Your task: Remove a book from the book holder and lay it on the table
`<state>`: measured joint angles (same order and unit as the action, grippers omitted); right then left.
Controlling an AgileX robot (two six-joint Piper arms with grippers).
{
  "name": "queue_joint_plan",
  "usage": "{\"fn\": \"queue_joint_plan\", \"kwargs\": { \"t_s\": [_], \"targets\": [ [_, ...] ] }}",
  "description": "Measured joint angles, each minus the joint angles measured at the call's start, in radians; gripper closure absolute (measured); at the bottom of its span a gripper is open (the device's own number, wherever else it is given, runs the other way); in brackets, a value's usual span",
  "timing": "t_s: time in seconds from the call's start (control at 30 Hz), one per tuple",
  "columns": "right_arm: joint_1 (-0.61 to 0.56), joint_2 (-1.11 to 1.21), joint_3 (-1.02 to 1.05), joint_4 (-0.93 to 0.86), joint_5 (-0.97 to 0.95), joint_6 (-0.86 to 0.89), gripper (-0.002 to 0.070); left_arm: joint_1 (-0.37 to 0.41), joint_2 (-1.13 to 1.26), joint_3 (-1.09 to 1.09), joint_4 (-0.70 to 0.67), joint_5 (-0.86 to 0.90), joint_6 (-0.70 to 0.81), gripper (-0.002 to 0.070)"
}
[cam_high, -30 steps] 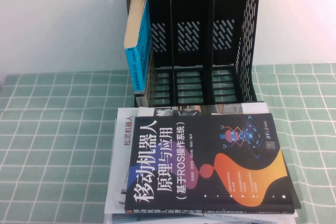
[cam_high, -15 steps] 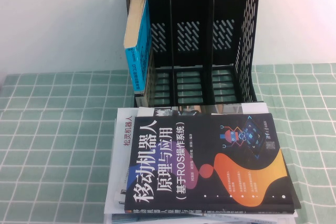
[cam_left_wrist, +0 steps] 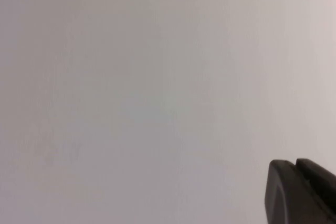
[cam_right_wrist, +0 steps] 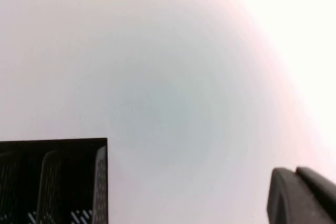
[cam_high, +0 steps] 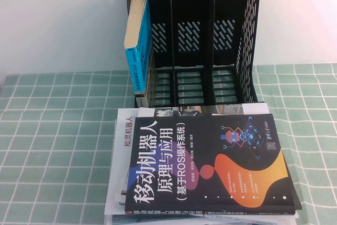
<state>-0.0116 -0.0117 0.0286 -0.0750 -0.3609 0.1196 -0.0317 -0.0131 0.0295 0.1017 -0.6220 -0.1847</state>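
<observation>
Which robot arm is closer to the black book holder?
Probably right. The right end effector faces the wall with the top of the book holder in its view; the left end effector sees only bare wall. Neither shows in the high view.

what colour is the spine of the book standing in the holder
Blue, with pale page edges beside it; the book shows best in the high view.

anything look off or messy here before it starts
Yes: the blue book leans at the book holder's left slot, jutting past its front. A black book tops an uneven pile of papers. Left gripper and right gripper face the wall.
</observation>
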Motion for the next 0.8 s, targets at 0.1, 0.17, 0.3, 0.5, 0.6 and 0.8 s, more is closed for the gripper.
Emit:
{"fn": "queue_joint_plan", "kwargs": {
  "t_s": [0.1,0.17,0.3,0.5,0.6,0.8],
  "targets": [
    [0.0,0.0,0.0,0.002,-0.007,-0.063,0.0678,0.0,0.0,0.0,-0.022,-0.055,-0.002,0.0678],
    [0.0,0.0,0.0,0.002,-0.009,-0.12,0.0678,0.0,0.0,0.0,-0.066,-0.045,-0.006,0.0678],
    [0.0,0.0,-0.008,0.002,0.036,-0.173,0.0678,0.0,0.0,-0.069,-0.108,0.272,-0.038,0.0678],
    [0.0,0.0,-0.154,-0.003,0.349,-0.191,0.0678,0.0,0.073,-0.307,-0.123,0.739,-0.072,0.0678],
    [0.0,0.023,-0.216,-0.005,0.416,-0.195,0.0678,0.0,0.197,-0.383,-0.166,0.854,-0.074,0.0678],
    [0.0,0.206,-0.253,-0.017,0.382,-0.196,0.0678,-0.022,0.523,-0.557,-0.435,0.986,0.173,0.0678]
  ]
}}
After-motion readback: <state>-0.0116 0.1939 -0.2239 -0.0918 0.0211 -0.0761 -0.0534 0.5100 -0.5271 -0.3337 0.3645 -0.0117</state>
